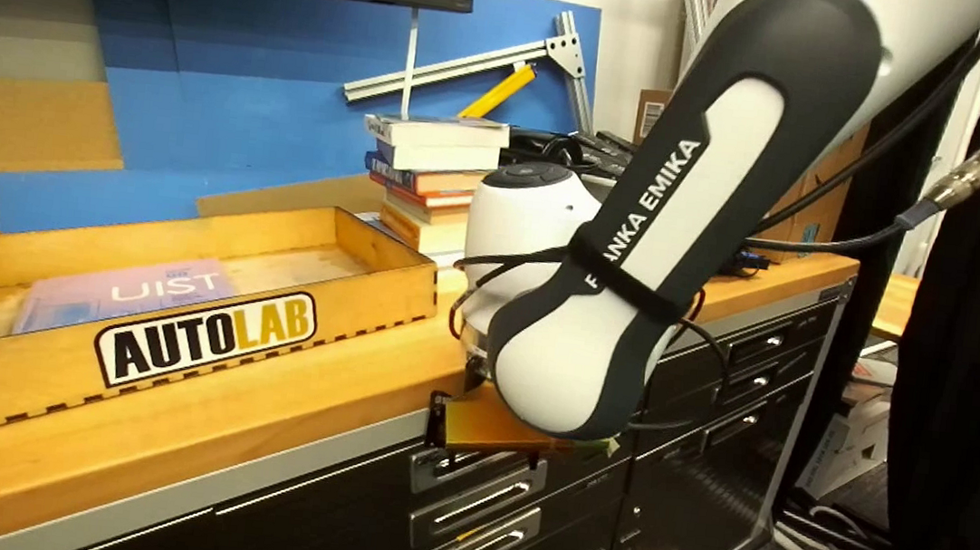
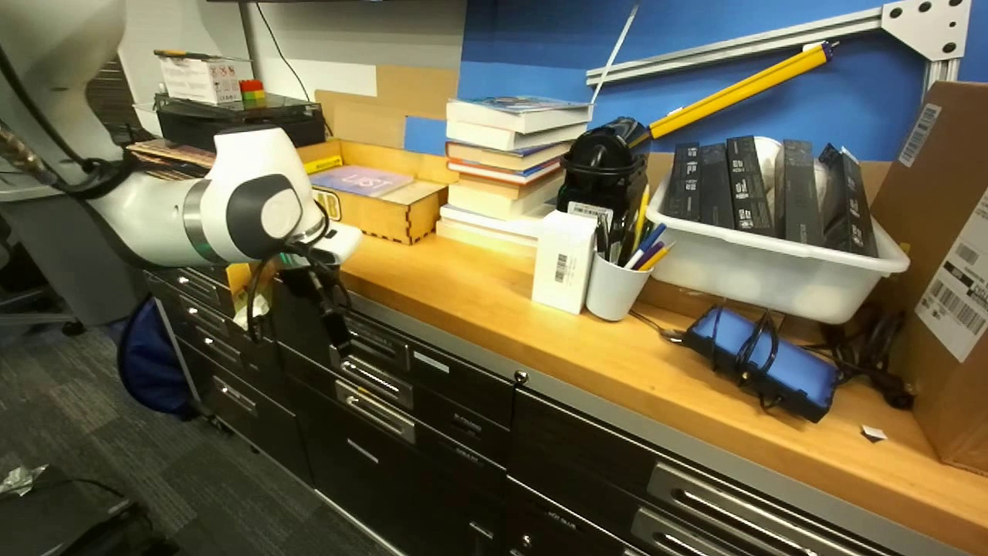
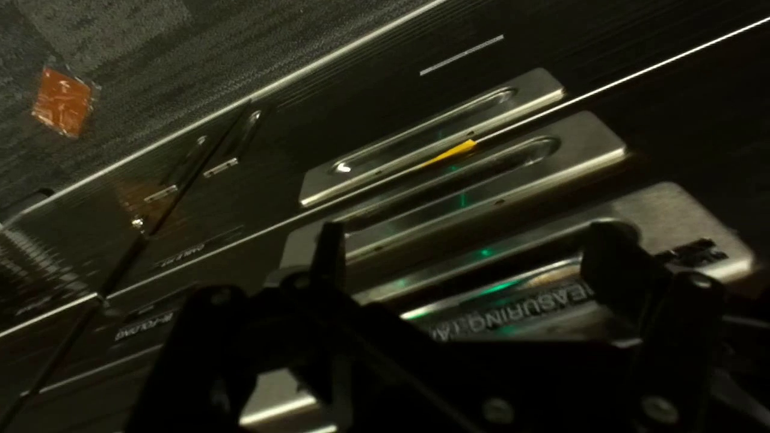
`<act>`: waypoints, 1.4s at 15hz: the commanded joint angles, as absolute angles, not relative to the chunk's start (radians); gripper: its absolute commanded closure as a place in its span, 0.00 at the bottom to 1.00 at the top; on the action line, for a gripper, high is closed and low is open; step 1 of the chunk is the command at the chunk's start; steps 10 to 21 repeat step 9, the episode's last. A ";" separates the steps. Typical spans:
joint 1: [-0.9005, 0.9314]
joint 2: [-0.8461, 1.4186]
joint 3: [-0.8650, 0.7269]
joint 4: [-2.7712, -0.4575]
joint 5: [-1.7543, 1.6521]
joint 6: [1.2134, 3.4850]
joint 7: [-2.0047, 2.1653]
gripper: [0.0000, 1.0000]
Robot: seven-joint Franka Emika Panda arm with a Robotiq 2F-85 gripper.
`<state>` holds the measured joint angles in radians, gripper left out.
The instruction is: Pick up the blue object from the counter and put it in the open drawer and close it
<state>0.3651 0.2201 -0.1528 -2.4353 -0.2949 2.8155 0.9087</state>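
Note:
A blue box-like object (image 2: 760,359) with black cords around it lies on the wooden counter (image 2: 617,363) in an exterior view; elsewhere it is out of view. My gripper (image 3: 466,231) is open in the wrist view, fingers wide apart. It faces a metal drawer handle (image 3: 674,222) labelled "MEASURING TA...", which shows between the fingers. I cannot tell whether they touch it. In both exterior views the gripper (image 1: 489,457) (image 2: 337,328) is below the counter's front edge, at the black drawers (image 2: 463,378), far from the blue object. No drawer shows clearly open.
An orange piece (image 1: 483,427) (image 2: 241,282) shows by the wrist; its attachment is unclear. A wooden AUTOLAB tray (image 1: 378,295), a book stack (image 2: 505,154), a pen cup (image 2: 614,289), a white bin (image 2: 772,274) and a cardboard box (image 2: 949,309) stand on the counter.

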 commanded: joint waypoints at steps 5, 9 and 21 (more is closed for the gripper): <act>0.262 -0.149 0.059 -2.452 -0.079 2.619 0.455 0.00; 0.290 -0.167 0.062 -2.420 0.075 2.583 0.353 0.00; 0.290 -0.167 0.062 -2.420 0.075 2.583 0.353 0.00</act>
